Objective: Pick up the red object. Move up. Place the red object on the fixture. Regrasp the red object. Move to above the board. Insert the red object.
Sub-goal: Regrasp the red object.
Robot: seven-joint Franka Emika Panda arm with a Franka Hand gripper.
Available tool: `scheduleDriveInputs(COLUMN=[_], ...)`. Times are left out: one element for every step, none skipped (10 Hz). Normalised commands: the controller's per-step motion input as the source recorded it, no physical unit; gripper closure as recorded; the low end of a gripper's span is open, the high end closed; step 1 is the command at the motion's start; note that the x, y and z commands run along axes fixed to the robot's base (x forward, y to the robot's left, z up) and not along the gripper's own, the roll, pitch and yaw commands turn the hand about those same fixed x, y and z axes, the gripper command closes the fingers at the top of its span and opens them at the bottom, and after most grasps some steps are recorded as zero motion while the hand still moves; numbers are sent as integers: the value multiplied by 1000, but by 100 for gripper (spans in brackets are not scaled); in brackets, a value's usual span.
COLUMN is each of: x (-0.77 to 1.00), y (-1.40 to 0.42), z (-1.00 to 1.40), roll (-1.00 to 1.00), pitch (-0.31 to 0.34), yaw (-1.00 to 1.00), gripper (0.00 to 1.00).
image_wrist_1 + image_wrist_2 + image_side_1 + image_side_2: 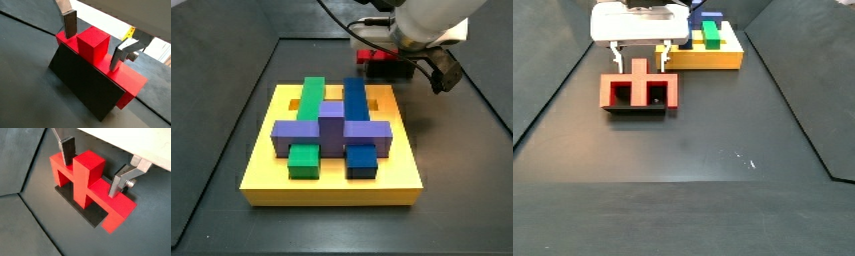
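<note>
Robot lab bench: dark walled floor point(687, 150), gripper point(643, 55), fixture point(637, 108).

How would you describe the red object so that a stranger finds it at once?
Start from the big yellow board; beside it on the dark floor stands the small black fixture. The red object rests on it, under the gripper, whose fingers straddle its middle prong. It is the only red piece.

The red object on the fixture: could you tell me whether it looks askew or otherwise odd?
It looks off-centre. The red object sits on the black fixture with one end jutting past it, its upright prong between the fingers of the gripper, which stand apart from it. The board and its blocks look orderly.
</note>
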Motion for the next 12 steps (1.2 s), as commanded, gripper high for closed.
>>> scheduleDriveInputs(x=[154, 183, 171, 154, 89, 37, 0, 0, 0, 0, 0, 0], y=[0, 0, 0, 0, 0, 0, 0, 0, 0, 0, 0, 0], z=[0, 0, 0, 0, 0, 0, 0, 0, 0, 0, 0, 0], roll=[146, 154, 151, 97, 3, 0, 0, 0, 0, 0, 0, 0], pitch=[249, 306, 329, 280, 123, 17, 0, 0, 0, 0, 0, 0], yaw=[-17, -46, -71, -97, -11, 0, 0, 0, 0, 0, 0, 0], gripper=[0, 0, 0, 0, 0, 0, 0, 100, 100, 100, 100, 100])
